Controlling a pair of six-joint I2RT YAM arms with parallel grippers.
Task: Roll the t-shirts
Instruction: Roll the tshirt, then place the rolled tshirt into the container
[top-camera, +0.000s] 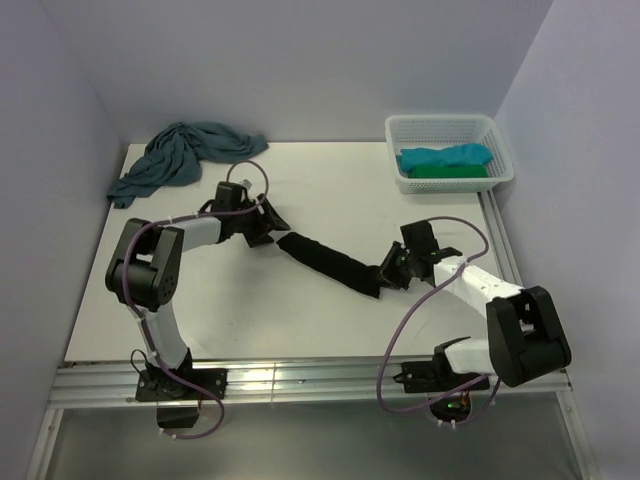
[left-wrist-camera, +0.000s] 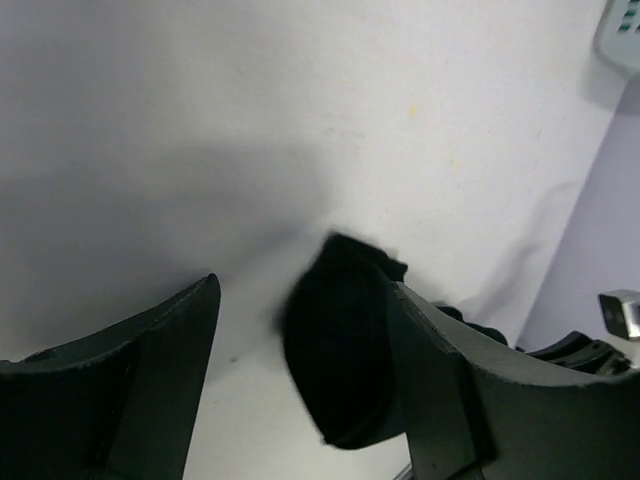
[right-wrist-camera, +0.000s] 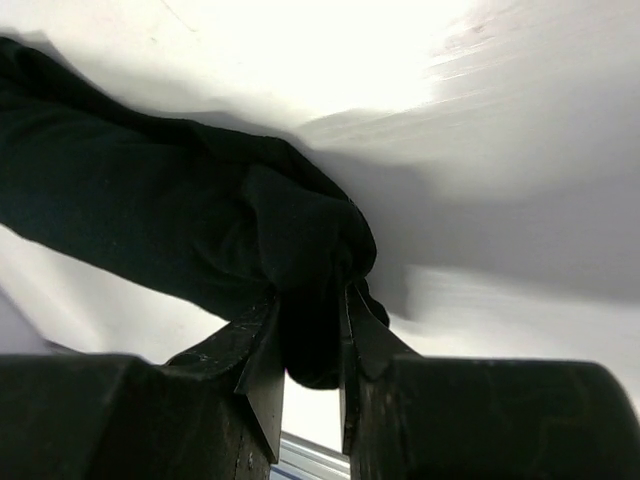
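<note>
far left on my top view, the grey-teal shirt (top-camera: 185, 155) lies in a crumpled heap at the back left corner of the table (top-camera: 330, 190), reaching its left edge. next comes the left gripper (top-camera: 264, 224), low over the table, to the right of that heap and apart from it. on its wrist camera the jaws stand apart: the end of the black shirt (left-wrist-camera: 340, 350) lies just beyond the tip of one finger (left-wrist-camera: 450, 390), with bare table between it and the other finger (left-wrist-camera: 150, 370), so i read this hand as open and gripping nothing. from there the black shirt (top-camera: 325, 262) runs as a long narrow band, slanting across the middle of the table toward the near right. its right end sits in the right gripper (top-camera: 393, 268). that wrist camera shows both fingers (right-wrist-camera: 262, 370) pressed in on a bunched fold of black cloth, so this hand is clamped on the black shirt. far right, at the back right corner, the white basket (top-camera: 500, 150) holds a turquoise shirt (top-camera: 445, 157) lying on a green shirt (top-camera: 455, 172).
</note>
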